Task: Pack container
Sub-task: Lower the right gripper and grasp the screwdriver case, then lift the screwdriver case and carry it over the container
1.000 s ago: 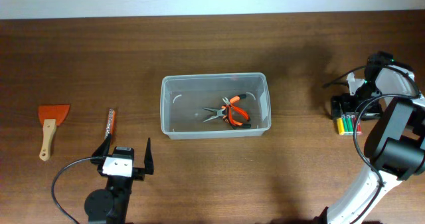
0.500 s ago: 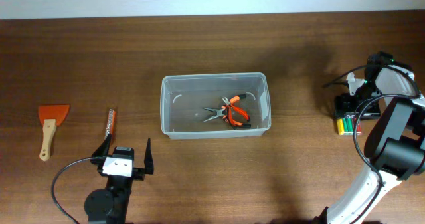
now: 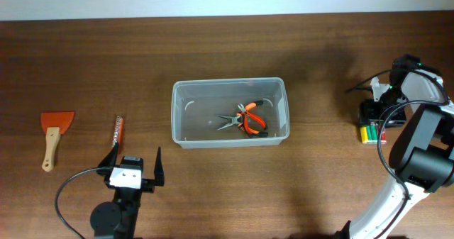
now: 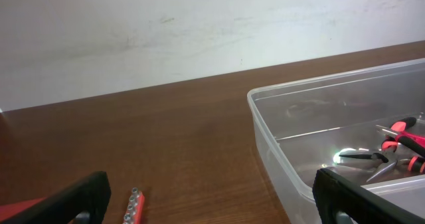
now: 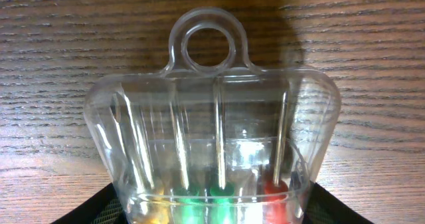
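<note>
Your right end effector [image 3: 374, 106] sat at clear blister pack [image 5: 212, 131], grip undeterminable; left end effector [image 3: 135, 161] gaped open. Slick shell could slip before container [image 3: 230, 85].

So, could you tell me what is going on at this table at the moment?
Two robot arms are packing the clear container, which sits in the middle of the table and so far holds only orange-handled pliers. The right hand is down over a clear pack of coloured pieces at the right side, straddling it; whether it grips yet is unclear. The left hand stands open at the front left, beside a bit strip and an orange scraper, both outside the container.
</note>
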Available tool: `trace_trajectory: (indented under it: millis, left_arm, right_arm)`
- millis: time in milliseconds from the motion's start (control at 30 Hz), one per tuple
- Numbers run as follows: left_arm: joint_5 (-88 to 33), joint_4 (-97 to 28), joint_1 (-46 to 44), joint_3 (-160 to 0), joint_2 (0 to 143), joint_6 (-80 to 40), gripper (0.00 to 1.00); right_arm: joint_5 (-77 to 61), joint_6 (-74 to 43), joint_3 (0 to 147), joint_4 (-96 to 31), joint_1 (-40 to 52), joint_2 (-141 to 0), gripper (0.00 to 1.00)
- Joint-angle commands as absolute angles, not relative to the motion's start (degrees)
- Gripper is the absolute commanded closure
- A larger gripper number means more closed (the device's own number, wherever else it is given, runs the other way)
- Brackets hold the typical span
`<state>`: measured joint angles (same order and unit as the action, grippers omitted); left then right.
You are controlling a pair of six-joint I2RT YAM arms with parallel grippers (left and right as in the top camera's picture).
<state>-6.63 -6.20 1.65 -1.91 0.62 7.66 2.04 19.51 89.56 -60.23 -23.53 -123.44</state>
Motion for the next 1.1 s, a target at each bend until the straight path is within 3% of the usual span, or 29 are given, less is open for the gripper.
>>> trace_trajectory:
  millis: [0, 100, 267, 667, 1067]
  left_arm:
    - [-7.03, -6.04, 1.93, -1.5, 0.34, 7.33, 0.01]
    - [-7.03, -6.04, 1.93, -1.5, 0.34, 7.33, 0.01]
    - [-7.03, -6.04, 1.93, -1.5, 0.34, 7.33, 0.01]
    - [-7.03, -6.04, 1.93, -1.5, 0.34, 7.33, 0.01]
    - [-7.03, -6.04, 1.93, -1.5, 0.34, 7.33, 0.01]
  right_arm:
    - [1.69, 19.0, 89.25, -60.42, -23.24, -124.14, 0.36]
    - [1.69, 19.0, 89.3, -60.82, -23.24, -124.14, 0.39]
    - [1.69, 18.98, 89.32, -61.21, -23.24, -124.11, 0.57]
    - [1.69, 18.33, 92.88, -63.92, -23.24, -124.11, 0.56]
    - [1.48, 17.47, 105.47, -73.73, -22.61, -124.11, 0.51]
